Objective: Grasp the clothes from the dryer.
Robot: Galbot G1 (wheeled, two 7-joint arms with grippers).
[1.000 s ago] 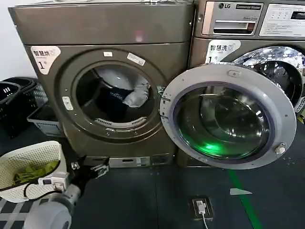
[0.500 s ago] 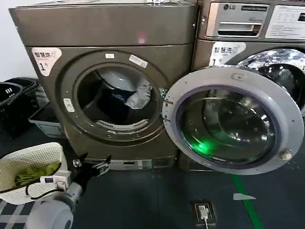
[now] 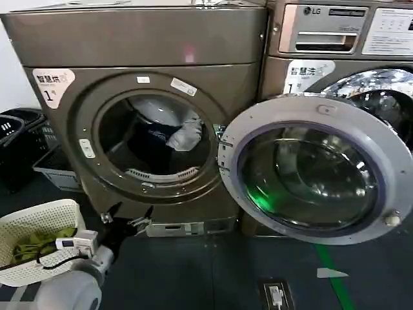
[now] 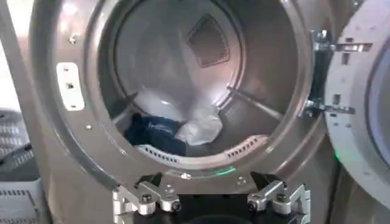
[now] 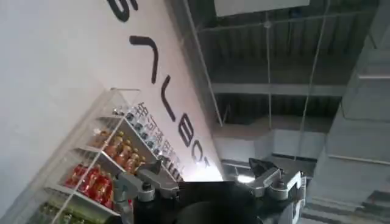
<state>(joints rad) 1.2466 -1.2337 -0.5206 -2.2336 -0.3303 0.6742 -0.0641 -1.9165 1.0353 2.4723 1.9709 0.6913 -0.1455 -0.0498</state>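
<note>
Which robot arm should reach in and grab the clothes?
The left. Its open left gripper is low in front of the dryer, facing the clothes in the drum. The right gripper points toward a wall and shelves instead.

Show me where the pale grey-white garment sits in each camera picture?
Head view: the pale garment lies inside the dryer drum, right of the dark one.
Left wrist view: it lies on the drum floor, beyond the open left gripper.
Right wrist view: not in it.
Shared landmark: the drum's lint grille.

Dryer (image 3: pixel 139 39) left side and LG machine (image 3: pixel 335 39) cut off
</note>
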